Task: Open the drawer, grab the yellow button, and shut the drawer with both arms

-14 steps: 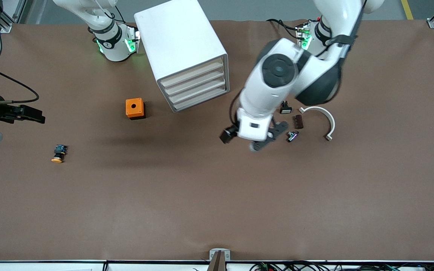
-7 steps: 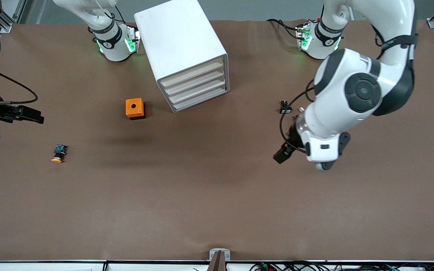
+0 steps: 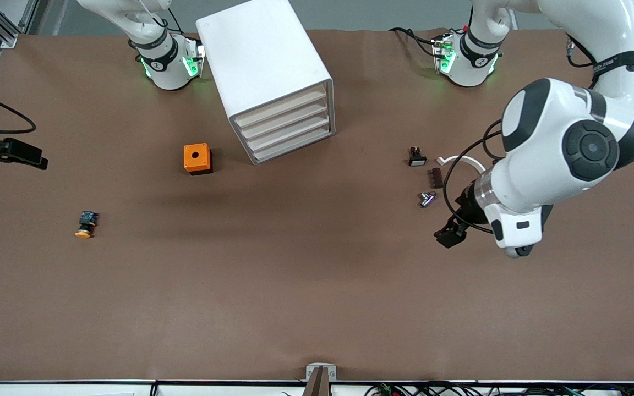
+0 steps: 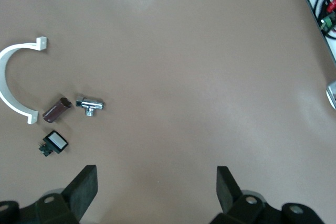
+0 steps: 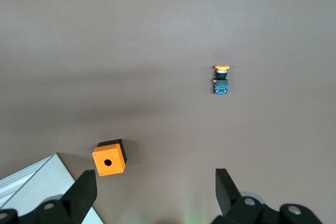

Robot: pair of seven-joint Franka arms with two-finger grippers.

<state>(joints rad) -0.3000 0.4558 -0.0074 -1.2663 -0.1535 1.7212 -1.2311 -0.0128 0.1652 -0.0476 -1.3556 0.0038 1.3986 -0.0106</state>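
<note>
Button [image 3: 85,225] lying on its side on bare table [image 3: 295,286], well clear of the cabinet [image 3: 270,77], nearer the front camera than it and toward the right arm's end; not inside anything, so likely already taken out. Drawer [image 3: 283,108], top of the cabinet's four, flush with the three below it, so judged shut. Orange cube [image 3: 197,158] just beside the cabinet front, between cabinet and button. Left gripper [image 4: 156,187] released, fingers spread wide and empty, up over bare table away from the cabinet toward the left arm's end, near a scatter of small parts; still moving, drawing back from the work area. Right gripper [image 5: 156,187] also released and empty, high over the table past the cube from the cabinet; in the front view only a dark piece at the frame edge. Left wrist view separates the scatter: white curved clip [image 4: 13,80], brown piece [image 4: 56,109], chrome fitting [image 4: 90,104], black piece with white face [image 4: 54,142]. Right wrist view alone gives button detail: orange cap, black-blue body, plus a cabinet corner. Front view alone shows drawer fronts and overall spacing. Task judged essentially finished.
</note>
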